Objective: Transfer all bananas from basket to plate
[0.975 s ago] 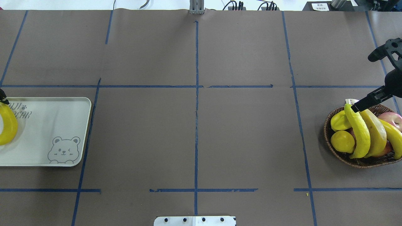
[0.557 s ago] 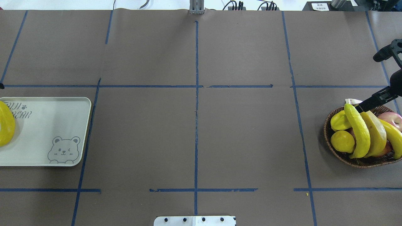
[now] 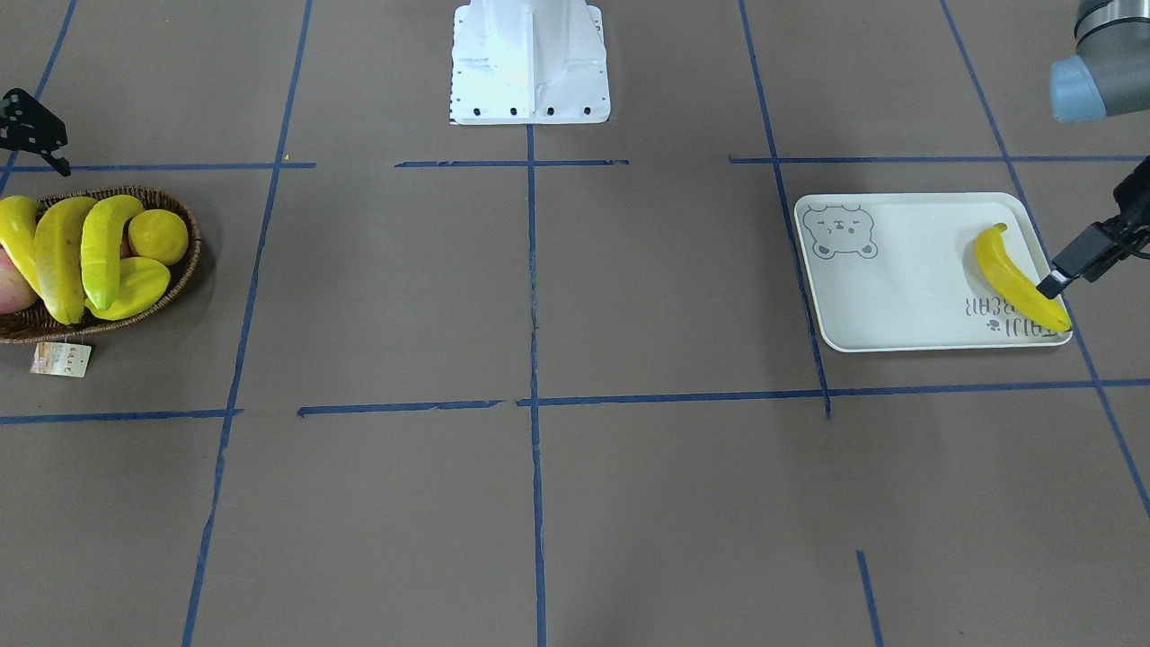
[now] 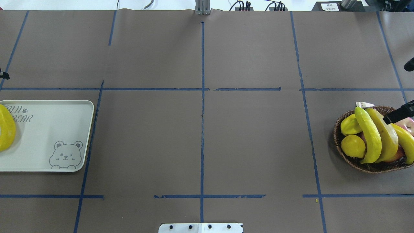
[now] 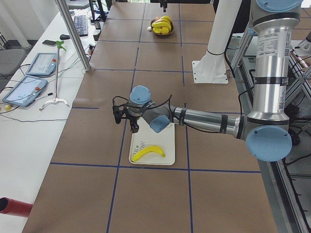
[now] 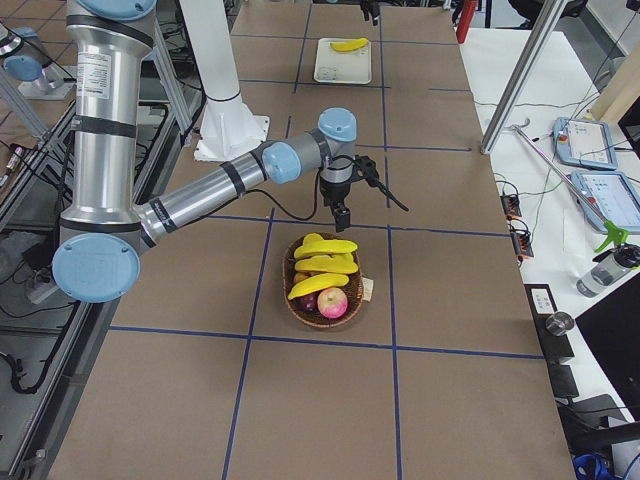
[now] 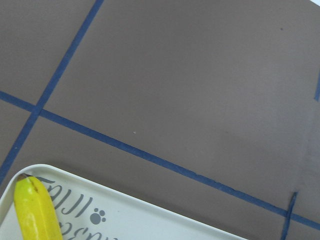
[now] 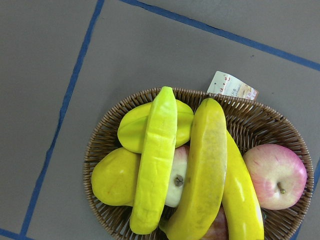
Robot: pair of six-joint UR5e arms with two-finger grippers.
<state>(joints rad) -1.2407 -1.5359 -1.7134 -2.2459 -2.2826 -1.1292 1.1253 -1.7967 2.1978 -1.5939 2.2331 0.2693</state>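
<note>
- counter [image 4: 252, 145]: flat, covered in matte brown paper, gridded with blue tape.
- plate [image 4: 48, 129]: pale rectangular tray with rounded corners and a raised rim. Grey bear face in one corner, block lettering at the opposite end. Sits at the robot's left end of the counter.
- basket [image 8: 100, 150]: oval, dark-brown woven wicker, shallow. Sits at the robot's right end, well apart from the plate.
- right gripper [image 4: 395, 94]: black, jaws spread wide, holding nothing. Hangs over the basket's far rim, one finger tip above the fruit.
- left gripper [image 5: 126, 126]: black, jaws apart, empty. Raised just past the lettered end of the plate.
- banana on plate [image 3: 1020, 283]: glossy yellow, curved, dark tip. Lies flat across the lettering.
- three bananas in basket, side by side across the heap: pale bumpy banana [image 8: 155, 160], duller smooth banana [image 8: 202, 170], outer banana [image 8: 242, 200] against the apple.
- apple [image 8: 275, 175]: round, pink-red, stem up, at the basket's edge.
- starfruit [image 8: 131, 135] and round yellow fruit [image 8: 112, 177]: under the bumpy one.
- paper tag [image 8: 232, 86]: small and rectangular, lying outside the rim.
</note>
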